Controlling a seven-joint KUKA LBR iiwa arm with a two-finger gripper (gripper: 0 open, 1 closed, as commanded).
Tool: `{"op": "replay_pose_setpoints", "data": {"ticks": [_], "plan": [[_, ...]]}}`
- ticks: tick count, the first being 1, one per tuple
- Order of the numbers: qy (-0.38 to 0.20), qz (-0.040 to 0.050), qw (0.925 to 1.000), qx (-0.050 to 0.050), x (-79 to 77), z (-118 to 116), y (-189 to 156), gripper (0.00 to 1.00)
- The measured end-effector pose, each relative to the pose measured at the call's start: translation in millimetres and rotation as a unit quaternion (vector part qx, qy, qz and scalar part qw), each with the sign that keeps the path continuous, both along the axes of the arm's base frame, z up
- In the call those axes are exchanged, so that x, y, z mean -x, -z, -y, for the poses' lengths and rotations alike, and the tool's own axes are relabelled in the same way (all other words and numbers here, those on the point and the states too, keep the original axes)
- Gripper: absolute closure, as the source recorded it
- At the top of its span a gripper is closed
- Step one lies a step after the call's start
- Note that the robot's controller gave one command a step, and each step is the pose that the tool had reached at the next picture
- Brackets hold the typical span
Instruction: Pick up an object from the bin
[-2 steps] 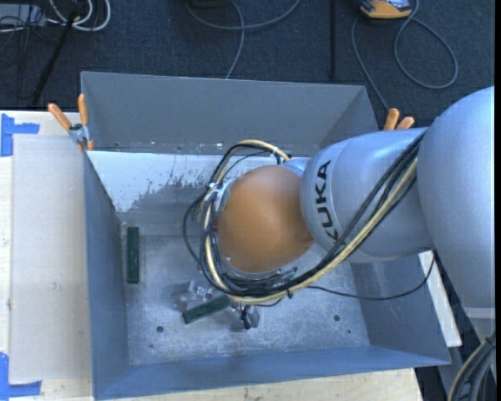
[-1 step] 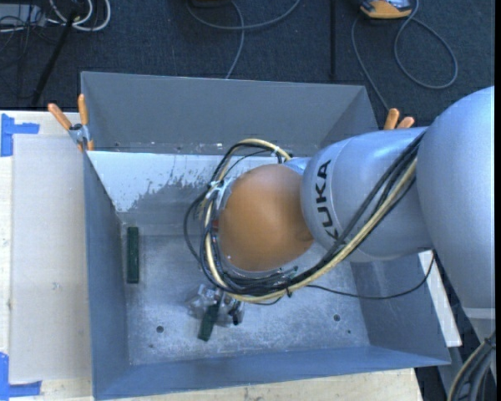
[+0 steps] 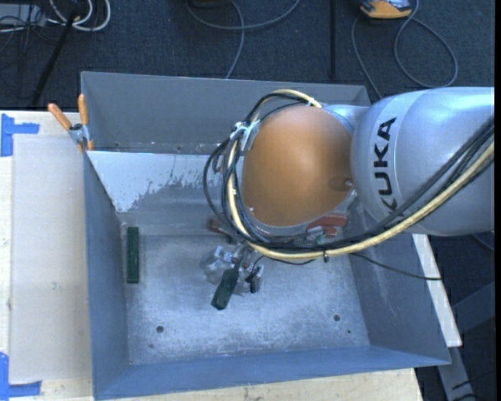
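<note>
A grey metal bin (image 3: 192, 111) is seen from above, with a silver KUKA arm (image 3: 417, 165) reaching in from the right. The arm's wrist carries a rounded orange cover (image 3: 296, 165) ringed by looped cables and points steeply down over the middle of the bin floor. Beneath the cover, the tool (image 3: 236, 267) sits low, close to the floor. Whether it is apart or clamped cannot be told.

A short dark green stick (image 3: 224, 292) lies tilted just below the tool, its upper end touching or tucked under it. A second dark green bar (image 3: 132, 255) lies well apart, along the left wall.

This looks like the grasping step, with the lift not yet begun. The next move likely calls for a firm grip on the stick's upper end, then a straight rise clear of the walls.
</note>
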State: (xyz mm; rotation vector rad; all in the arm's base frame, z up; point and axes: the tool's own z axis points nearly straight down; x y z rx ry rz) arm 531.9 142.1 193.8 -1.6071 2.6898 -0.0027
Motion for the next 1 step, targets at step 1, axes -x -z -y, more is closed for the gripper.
{"op": "replay_pose_setpoints", "data": {"ticks": [1], "plan": [[-0.151,-0.0005,0.9886,0.001,-29.0,28.2,-99.7,1.00]]}}
